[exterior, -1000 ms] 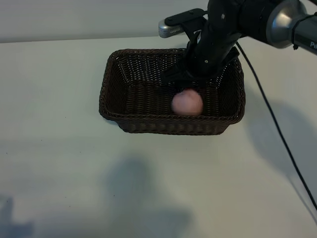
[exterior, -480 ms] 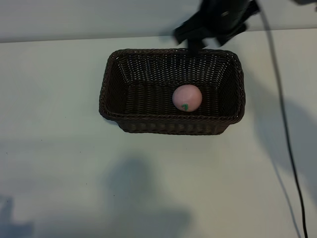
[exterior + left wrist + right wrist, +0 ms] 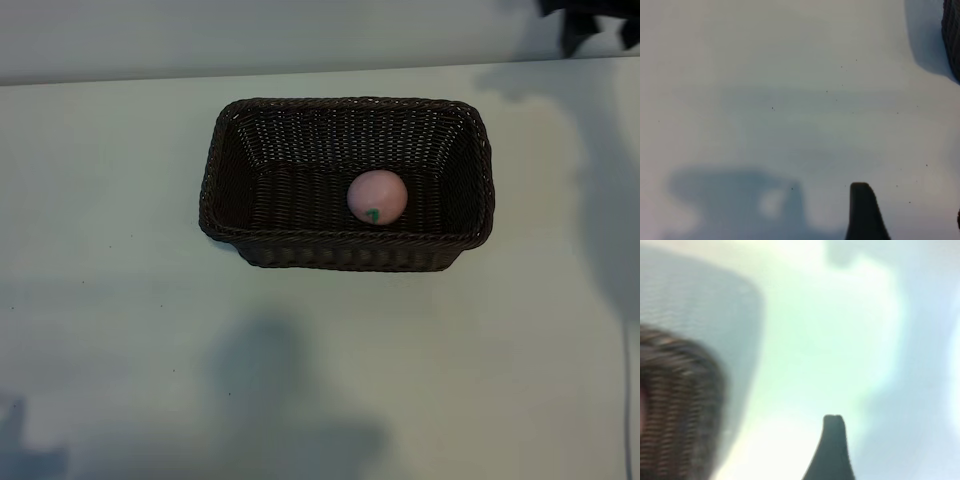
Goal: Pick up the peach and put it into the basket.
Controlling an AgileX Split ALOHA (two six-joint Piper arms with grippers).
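Observation:
The pale-pink peach (image 3: 377, 196) lies inside the dark brown woven basket (image 3: 225, 170), right of its middle, with its green leaf mark facing the front wall. Nothing touches it. Only a dark part of my right gripper (image 3: 590, 22) shows, at the exterior view's top right corner, well away from the basket. In the right wrist view one black finger (image 3: 833, 442) stands over bare table with nothing against it, and the basket's wall (image 3: 675, 405) is off to one side. My left gripper (image 3: 910, 207) hangs open over bare table, holding nothing.
The basket stands on a white table (image 3: 120, 330) with bare surface all round it. A corner of the basket (image 3: 952, 35) shows at the edge of the left wrist view. Arm shadows fall on the table's front left and right side.
The right gripper has risen out of the basket and drawn back to the far right corner. The peach it let go has come to rest on the basket floor.

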